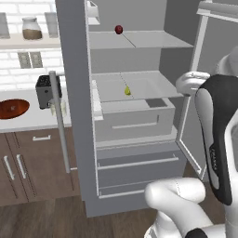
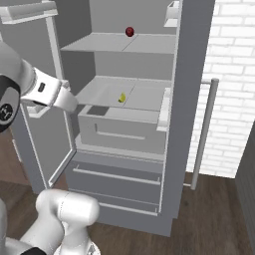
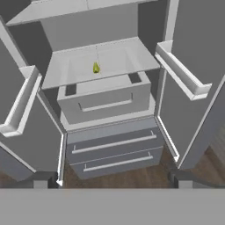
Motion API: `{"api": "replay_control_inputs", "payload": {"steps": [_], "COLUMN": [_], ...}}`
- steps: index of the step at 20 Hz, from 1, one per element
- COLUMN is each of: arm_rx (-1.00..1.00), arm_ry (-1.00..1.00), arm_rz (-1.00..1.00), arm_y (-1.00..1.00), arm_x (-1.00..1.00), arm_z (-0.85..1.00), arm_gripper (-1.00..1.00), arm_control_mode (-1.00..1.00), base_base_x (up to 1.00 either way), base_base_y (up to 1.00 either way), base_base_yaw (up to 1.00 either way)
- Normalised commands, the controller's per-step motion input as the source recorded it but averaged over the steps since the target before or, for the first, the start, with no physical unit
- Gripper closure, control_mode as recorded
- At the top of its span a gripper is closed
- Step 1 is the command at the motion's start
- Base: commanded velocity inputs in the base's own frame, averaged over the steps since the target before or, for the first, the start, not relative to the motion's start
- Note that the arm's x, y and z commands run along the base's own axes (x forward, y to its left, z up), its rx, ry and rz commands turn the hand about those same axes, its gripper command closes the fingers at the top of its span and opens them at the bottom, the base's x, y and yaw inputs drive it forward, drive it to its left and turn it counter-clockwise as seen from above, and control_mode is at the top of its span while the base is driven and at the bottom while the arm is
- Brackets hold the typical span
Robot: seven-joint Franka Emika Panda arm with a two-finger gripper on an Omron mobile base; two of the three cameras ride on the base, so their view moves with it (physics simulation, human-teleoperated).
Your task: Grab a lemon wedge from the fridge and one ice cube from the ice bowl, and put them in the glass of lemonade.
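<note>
The fridge (image 1: 74,116) stands with both upper doors open. A tiny yellow lemon wedge (image 1: 127,90) lies on its middle shelf, above the inner drawer; it also shows in the right base view as the lemon wedge (image 2: 122,98) and in the hand view as the lemon wedge (image 3: 96,67). My gripper (image 3: 112,184) is open and empty, well back from the fridge and facing its shelves. The reddish-brown ice bowl (image 1: 13,108) sits on the counter to the left. The glass of lemonade (image 1: 59,109) stands by the toaster, partly hidden behind the door handle. No ice cube can be made out.
A small dark red fruit (image 1: 119,29) rests on the fridge's top shelf. A black toaster (image 1: 46,90) stands on the counter beside the left door (image 1: 72,69). The right door (image 1: 204,93) swings out close to my arm. Two lower drawers (image 3: 114,149) are closed.
</note>
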Motion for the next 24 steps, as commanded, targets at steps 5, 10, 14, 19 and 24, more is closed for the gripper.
{"api": "replay_control_inputs", "payload": {"steps": [5, 10, 14, 19, 24], "arm_rx": [0.00, 0.00, 0.00, 0.00, 0.00], "arm_ry": [0.15, 0.10, 0.04, 0.00, 0.00], "arm_rz": [-0.04, -0.01, 0.00, 0.00, 0.00], "arm_y": [-0.16, 0.00, 0.00, 0.00, 0.00], "arm_x": [-0.01, -0.07, -0.03, 0.07, 0.00], "arm_z": [-0.23, -0.51, -0.41, -0.36, 0.00], "arm_gripper": [-1.00, -1.00, -1.00, -1.00, -1.00], "arm_control_mode": [-1.00, -1.00, -1.00, -1.00, 1.00], "base_base_x": [0.00, 0.00, 0.00, 0.00, 0.80], "base_base_y": [0.00, 0.00, 0.00, 0.00, 0.00], "base_base_yaw": [0.00, 0.00, 0.00, 0.00, 0.00]}}
